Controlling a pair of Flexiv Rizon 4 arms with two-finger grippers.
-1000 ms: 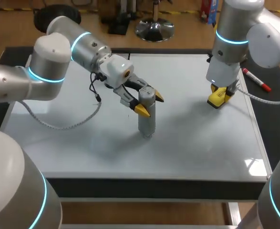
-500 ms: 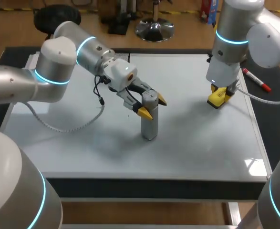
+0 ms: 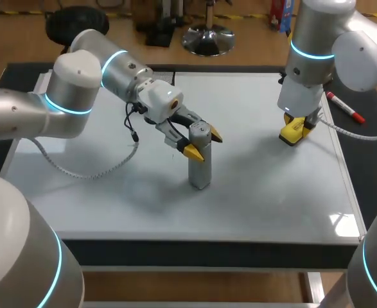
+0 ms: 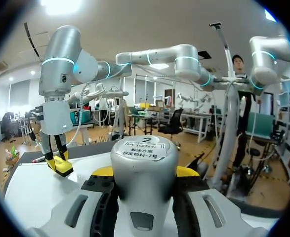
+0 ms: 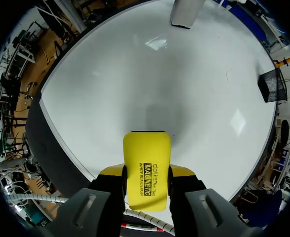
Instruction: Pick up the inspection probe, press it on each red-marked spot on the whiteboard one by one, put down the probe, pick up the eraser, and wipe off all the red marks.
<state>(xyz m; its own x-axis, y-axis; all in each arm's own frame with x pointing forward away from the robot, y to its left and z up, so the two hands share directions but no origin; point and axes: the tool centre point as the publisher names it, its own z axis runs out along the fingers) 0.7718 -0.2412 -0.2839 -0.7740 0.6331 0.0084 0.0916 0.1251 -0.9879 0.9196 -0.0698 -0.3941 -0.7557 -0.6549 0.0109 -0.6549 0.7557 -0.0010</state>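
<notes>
My left claw [image 3: 203, 142] grips the inspection probe [image 3: 200, 168] upright, its foot pressed on the whiteboard [image 3: 271, 192] near the middle. My right claw [image 5: 146, 174] is clamped on the yellow eraser [image 5: 146, 148], held over the board's far right side. I can make out no red marks. By my reckoning the probe is not yet set down and any wiping remains.

Bright, even light falls from overhead. In the head view the whiteboard [image 3: 271, 199] carries a white patch of glare near its front right corner, and soft grey shadows spread around the base of the probe [image 3: 200, 160]. In the right wrist view a faint shadow lies ahead of the eraser [image 5: 146, 170], among pale reflections.
</notes>
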